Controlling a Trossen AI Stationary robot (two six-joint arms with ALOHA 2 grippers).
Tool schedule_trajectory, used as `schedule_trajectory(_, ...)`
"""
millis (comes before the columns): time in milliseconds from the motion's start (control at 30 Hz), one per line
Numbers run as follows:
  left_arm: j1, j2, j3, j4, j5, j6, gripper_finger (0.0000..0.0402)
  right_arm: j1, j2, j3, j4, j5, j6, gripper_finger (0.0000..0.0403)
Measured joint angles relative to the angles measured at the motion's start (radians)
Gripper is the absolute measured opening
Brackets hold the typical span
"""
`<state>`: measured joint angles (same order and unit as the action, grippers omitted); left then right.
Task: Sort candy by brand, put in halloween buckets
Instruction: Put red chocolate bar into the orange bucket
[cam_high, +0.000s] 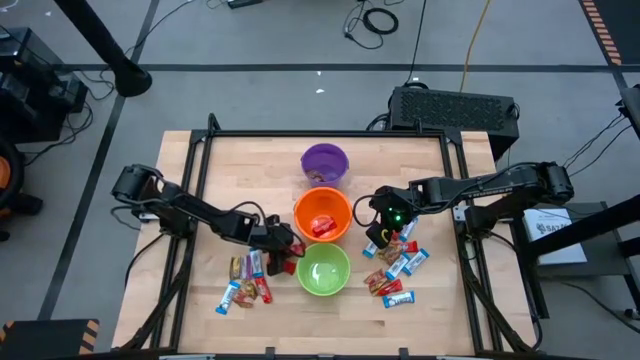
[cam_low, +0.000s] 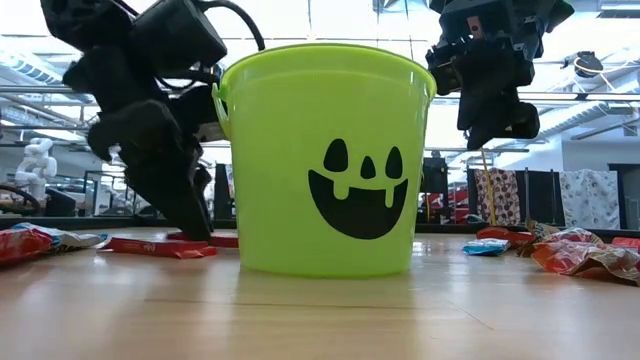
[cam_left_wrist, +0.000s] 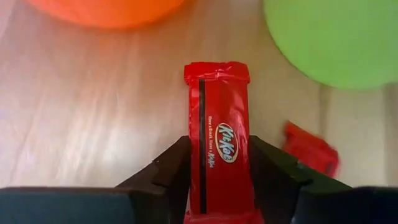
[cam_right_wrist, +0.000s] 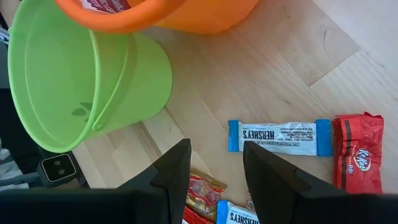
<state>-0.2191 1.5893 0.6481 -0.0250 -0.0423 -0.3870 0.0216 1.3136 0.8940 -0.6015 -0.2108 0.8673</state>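
Three buckets stand in a row down the table's middle: purple (cam_high: 324, 162) farthest, orange (cam_high: 322, 200) with red bars in it, light green (cam_high: 323, 268) nearest. My left gripper (cam_high: 283, 243) is down at the table just left of the green bucket (cam_low: 325, 160), shut on a red KitKat mini bar (cam_left_wrist: 217, 124). My right gripper (cam_high: 378, 232) hangs open and empty above the table, right of the orange bucket (cam_right_wrist: 205, 15). A blue-and-white Hershey's bar (cam_right_wrist: 278, 137) and a red KitKat (cam_right_wrist: 357, 152) lie below it. My left gripper pinches the KitKat bar's two long edges (cam_left_wrist: 198, 168) between its two fingers (cam_left_wrist: 171, 171), at the bar's end nearer the wrist. The fingers lie along the bar, which sticks out ahead of them. In the low view the fingers (cam_low: 190, 215) slant down to the table; whether the bar is lifted clear I cannot tell.
Loose candy lies in two groups: left of the green bucket (cam_high: 245, 280) and right of it (cam_high: 398, 270). Another red bar (cam_left_wrist: 311, 152) lies on the wood beside the green bucket. A black frame edges the table (cam_high: 230, 160).
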Motion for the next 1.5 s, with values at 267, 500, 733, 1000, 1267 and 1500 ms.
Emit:
schedule_trajectory(267,0.004,-0.088,0.010,-0.091,0.028,-0.003,0.0150,0.000,0.000,0.000,0.000,0.000,-0.008,0.0139)
schedule_trajectory(500,0.004,-0.214,0.011,-0.215,0.154,-0.078,0.0150,0.000,0.000,0.000,0.005,0.000,-0.012,0.0139)
schedule_trajectory(733,0.004,-0.402,0.011,-0.336,0.242,-0.176,0.0150,0.000,0.000,0.001,0.035,0.001,-0.015,0.0139)
schedule_trajectory(1000,0.072,-0.619,0.011,-0.319,0.343,-0.352,0.0151,0.000,0.000,0.001,0.081,0.001,-0.015,0.0139)
schedule_trajectory(1267,0.158,-0.764,0.012,-0.028,0.327,-0.419,0.0151,0.000,0.000,0.001,0.151,0.001,-0.017,0.0139)
schedule_trajectory(1500,0.248,-0.760,0.012,0.215,0.274,-0.421,0.0151,0.000,0.000,0.000,0.208,0.000,-0.017,0.0139)
